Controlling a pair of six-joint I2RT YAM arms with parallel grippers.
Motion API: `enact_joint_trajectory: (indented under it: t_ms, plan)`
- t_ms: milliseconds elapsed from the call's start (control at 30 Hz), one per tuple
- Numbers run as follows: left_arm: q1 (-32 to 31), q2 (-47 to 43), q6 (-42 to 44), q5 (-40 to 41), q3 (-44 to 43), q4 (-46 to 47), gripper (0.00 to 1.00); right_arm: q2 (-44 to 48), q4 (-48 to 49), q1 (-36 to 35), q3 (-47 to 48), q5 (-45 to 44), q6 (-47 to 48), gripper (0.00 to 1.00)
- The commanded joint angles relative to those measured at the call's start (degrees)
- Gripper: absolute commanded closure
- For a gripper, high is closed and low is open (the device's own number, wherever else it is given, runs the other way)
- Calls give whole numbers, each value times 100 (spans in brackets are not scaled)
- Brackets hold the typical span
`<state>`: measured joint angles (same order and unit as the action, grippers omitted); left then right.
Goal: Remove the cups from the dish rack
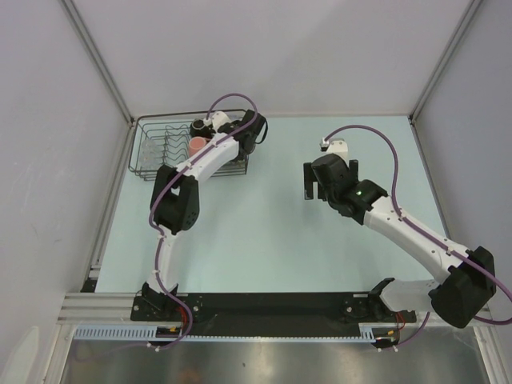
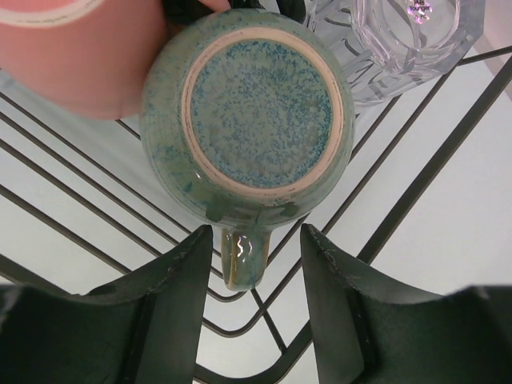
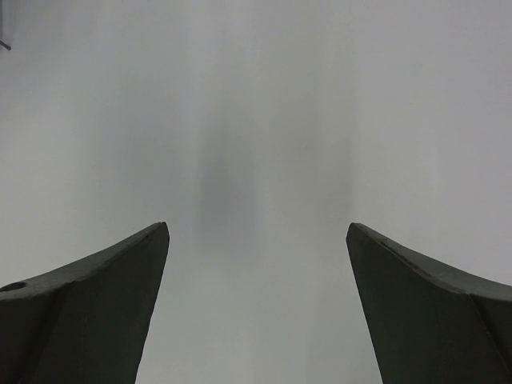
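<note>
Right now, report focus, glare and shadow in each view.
Left wrist: the green cup is sharp, the glass tumbler throws bright glints, the left gripper is dark. Right wrist: a blank pale surface, soft grey shadow beyond the right gripper. Top external: even light, sharp throughout.

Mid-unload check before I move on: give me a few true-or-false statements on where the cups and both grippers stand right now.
1. The green-teal mug sits upside down in the dish rack. True.
2. The left gripper is shut on the mug's handle. False: it is open, with one finger on each side of the handle.
3. The right gripper holds the glass tumbler. False: it is open with nothing between its fingers, over the table. The tumbler is in the rack beside the mug.
4. The pink cup stands right beside the green-teal mug. True.
</note>
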<state>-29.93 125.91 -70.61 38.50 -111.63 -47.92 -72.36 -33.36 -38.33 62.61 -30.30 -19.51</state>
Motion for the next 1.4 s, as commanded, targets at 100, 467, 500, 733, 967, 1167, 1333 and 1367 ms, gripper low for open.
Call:
enact_joint_trajectory:
  t_ms: [100,467,500,733,967,1167,1333,1367]
  plan:
    - [5,373,-6,-114,46,-244,46,99,58,36,-38,86,-97,0]
    - [-12,505,126,-677,19,-473,42,196,76,97,-126,51,-123,0]
    - [-13,505,135,-686,45,-481,42,196,76,115,-135,51,-141,0]
    - [-4,865,355,-800,-323,-850,53,134,67,133,-135,130,-273,0]
    - [-13,1024,162,-800,-491,-1228,56,108,84,124,-144,121,-273,0]
    - [14,1182,135,-1019,-552,-1307,53,64,111,141,-126,130,-247,0]
    - [40,1410,179,-1318,-763,-1422,53,46,137,150,-144,139,-246,0]
    - [58,1471,179,-1371,-763,-1422,53,38,137,150,-152,130,-238,0]
